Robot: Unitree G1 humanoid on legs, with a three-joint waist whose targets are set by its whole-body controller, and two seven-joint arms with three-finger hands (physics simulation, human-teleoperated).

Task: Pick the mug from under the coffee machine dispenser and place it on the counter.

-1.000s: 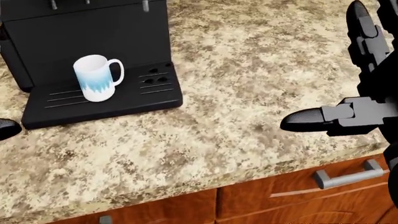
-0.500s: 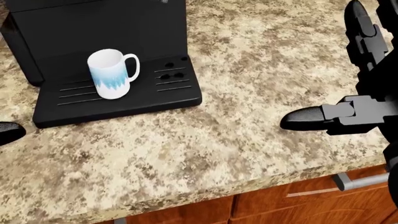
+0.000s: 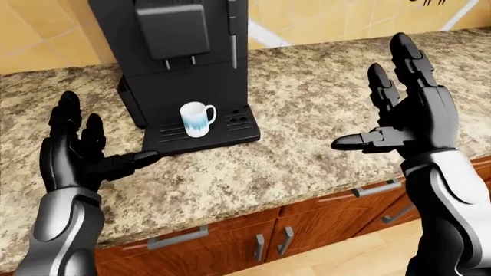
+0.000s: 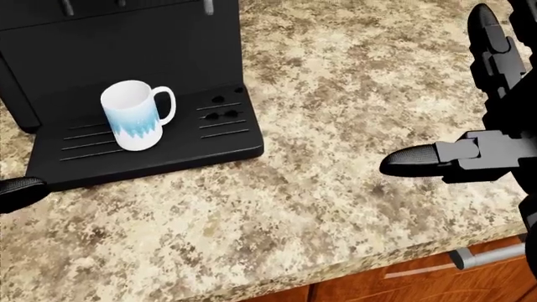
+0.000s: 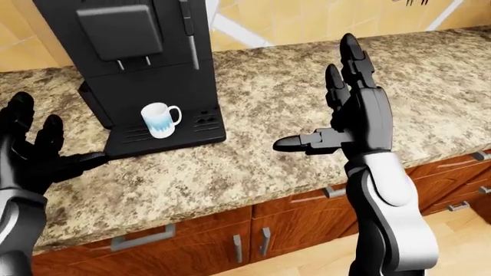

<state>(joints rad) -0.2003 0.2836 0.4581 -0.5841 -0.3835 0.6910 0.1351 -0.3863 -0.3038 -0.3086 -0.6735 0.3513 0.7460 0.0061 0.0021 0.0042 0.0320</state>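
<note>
Since half a second ago the whole head view has slid, so the camera moved, not the mug (image 4: 134,115); it stands upright on the drip tray of the coffee machine (image 3: 178,57), under the spouts, at upper left of the head view. Both the left robot hand (image 3: 73,150) and right robot hand (image 3: 407,118) hang released, fingers spread, well apart from it over the table (image 4: 335,126). Judging by this, the approach is under way; next a hand must reach in and close around the mug.
</note>
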